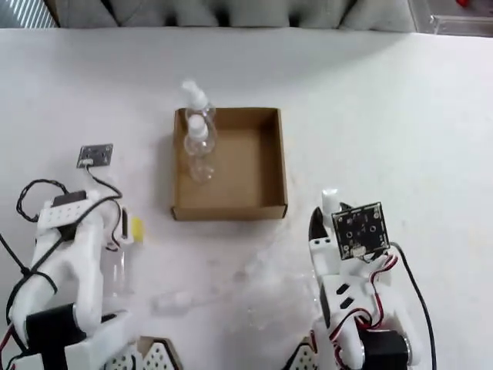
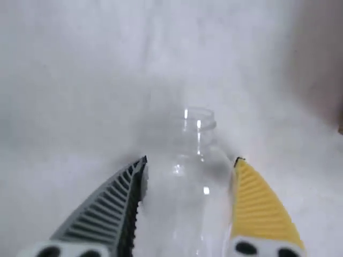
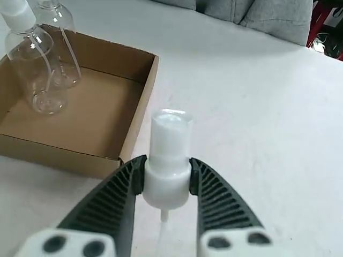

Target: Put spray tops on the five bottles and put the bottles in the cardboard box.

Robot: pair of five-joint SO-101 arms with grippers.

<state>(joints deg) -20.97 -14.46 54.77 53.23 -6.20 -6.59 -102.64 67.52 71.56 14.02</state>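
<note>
Two capped bottles (image 1: 199, 142) sit in the cardboard box (image 1: 231, 210); left pincer (image 2: 190, 160) grips an uncapped bottle (image 2: 198, 122), right pincer (image 3: 166, 161) a spray top (image 3: 170, 128).

The tabletop (image 1: 385, 116) was plain white. The box (image 1: 246, 173) was brown cardboard. The two bottles (image 1: 202, 154) in it were clear, their tops (image 1: 192, 94) white. The left pincer (image 2: 190, 160) had one ribbed grey-black finger (image 2: 112, 209) and one ribbed yellow finger (image 2: 260, 209), both on white bases; the bottle (image 2: 195, 184) between them was clear. The right pincer (image 3: 166, 162) had ribbed black fingers (image 3: 112, 198) on white bases, and its spray top (image 3: 167, 152) was white.
</note>
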